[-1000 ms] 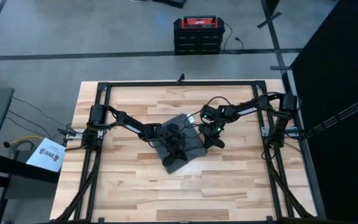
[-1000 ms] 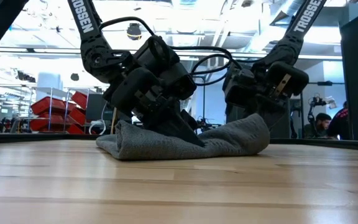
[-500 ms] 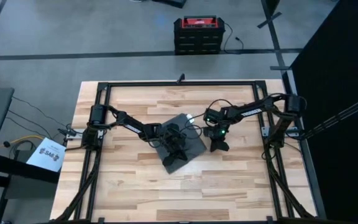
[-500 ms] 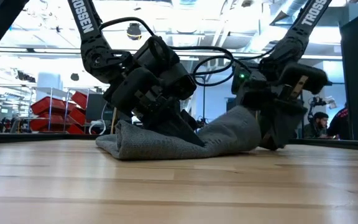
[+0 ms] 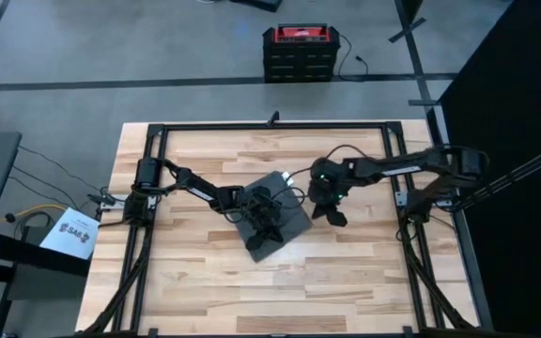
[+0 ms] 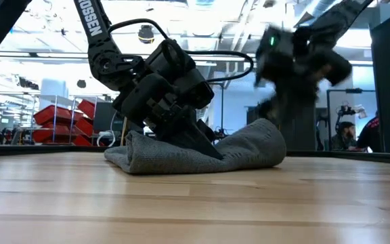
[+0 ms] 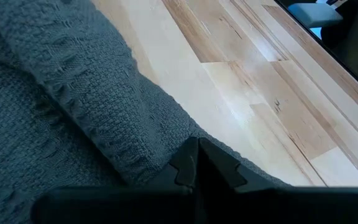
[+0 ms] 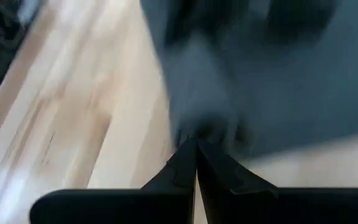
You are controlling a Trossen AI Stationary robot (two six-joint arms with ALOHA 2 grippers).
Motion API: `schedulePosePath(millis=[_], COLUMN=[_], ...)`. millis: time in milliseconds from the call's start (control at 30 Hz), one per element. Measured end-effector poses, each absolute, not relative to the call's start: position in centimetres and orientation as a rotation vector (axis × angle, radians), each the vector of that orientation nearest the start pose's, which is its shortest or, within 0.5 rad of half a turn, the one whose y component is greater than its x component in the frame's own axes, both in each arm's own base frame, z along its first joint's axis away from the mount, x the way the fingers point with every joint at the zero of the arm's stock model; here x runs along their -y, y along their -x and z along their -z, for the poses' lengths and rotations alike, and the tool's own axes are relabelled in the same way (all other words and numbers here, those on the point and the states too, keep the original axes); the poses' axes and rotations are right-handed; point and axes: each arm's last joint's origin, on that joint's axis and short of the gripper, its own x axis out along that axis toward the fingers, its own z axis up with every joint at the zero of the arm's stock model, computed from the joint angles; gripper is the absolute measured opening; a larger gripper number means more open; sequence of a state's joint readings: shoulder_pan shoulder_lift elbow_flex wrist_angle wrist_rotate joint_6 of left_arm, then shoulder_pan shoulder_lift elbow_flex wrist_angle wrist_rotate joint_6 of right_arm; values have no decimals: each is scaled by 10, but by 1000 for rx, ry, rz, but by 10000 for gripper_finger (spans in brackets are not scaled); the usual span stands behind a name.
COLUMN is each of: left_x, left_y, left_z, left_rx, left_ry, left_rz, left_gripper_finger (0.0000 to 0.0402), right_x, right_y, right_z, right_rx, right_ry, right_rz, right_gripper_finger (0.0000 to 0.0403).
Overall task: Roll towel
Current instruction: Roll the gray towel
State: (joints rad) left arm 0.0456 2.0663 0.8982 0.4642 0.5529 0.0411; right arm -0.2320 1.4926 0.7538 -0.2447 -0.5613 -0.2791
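Note:
The dark grey towel (image 5: 272, 222) lies bunched in the table's middle, its underside on the wood; in the low view the towel (image 6: 249, 150) forms a low heap. My left gripper (image 5: 269, 225) is shut, with its tips down on the towel. My right gripper (image 5: 332, 214) is shut and hangs in the air beside the towel's right end, well above the table in the low view (image 6: 296, 64), touching nothing. My left gripper presses its shut fingertips (image 7: 194, 149) onto the towel close to one edge (image 7: 166, 134), where cloth meets bare wood. The fingers slant down from the table's left side (image 6: 205, 146). The towel stays on the table under them. I cannot tell whether a layer is caught between the tips.
Bare wooden table (image 5: 195, 282) surrounds the towel on all sides. A black metal frame (image 5: 270, 126) runs along the table's edges. A red and black box (image 5: 299, 52) stands on the floor beyond the far edge.
My right gripper has drawn away from the towel's right end, first toward the table's right edge, and has then risen well above the table. The towel's right end, which stood raised beside it, has settled lower. My left gripper and the rest of the towel have kept still.

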Motion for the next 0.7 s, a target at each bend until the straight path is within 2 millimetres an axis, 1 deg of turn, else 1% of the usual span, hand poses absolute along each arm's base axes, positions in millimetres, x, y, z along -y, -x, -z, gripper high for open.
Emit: schedulePosePath(millis=[67,100,167,200,300,433,500,700], left_x=[-2,-2,-2,-1,-1,-1,-1,-1], left_y=[-368,-368,-368,-368,-368,-367,-367,-367], left_z=[-74,-74,-74,-74,-74,-74,-74,-74], left_rx=[-668,-667,-665,-666,-668,-669,-671,-675], left_ry=[170,170,169,169,171,171,171,172], left_rz=[500,500,500,501,500,500,499,499], left_gripper_finger=[0,0,0,0,0,0,0,0], right_x=[49,51,57,59,61,55,53,50], right_y=[-276,-280,-288,-292,-300,-307,-306,-299], right_z=[-180,-182,-178,-173,-152,-130,-125,-120], right_rx=[-741,-699,-645,-637,-668,-715,-750,-835], right_ry=[-30,4,33,36,11,-40,-67,-204], right_rz=[-399,-380,-357,-347,-356,-384,-387,-431], right_gripper_finger=[0,0,0,0,0,0,0,0])
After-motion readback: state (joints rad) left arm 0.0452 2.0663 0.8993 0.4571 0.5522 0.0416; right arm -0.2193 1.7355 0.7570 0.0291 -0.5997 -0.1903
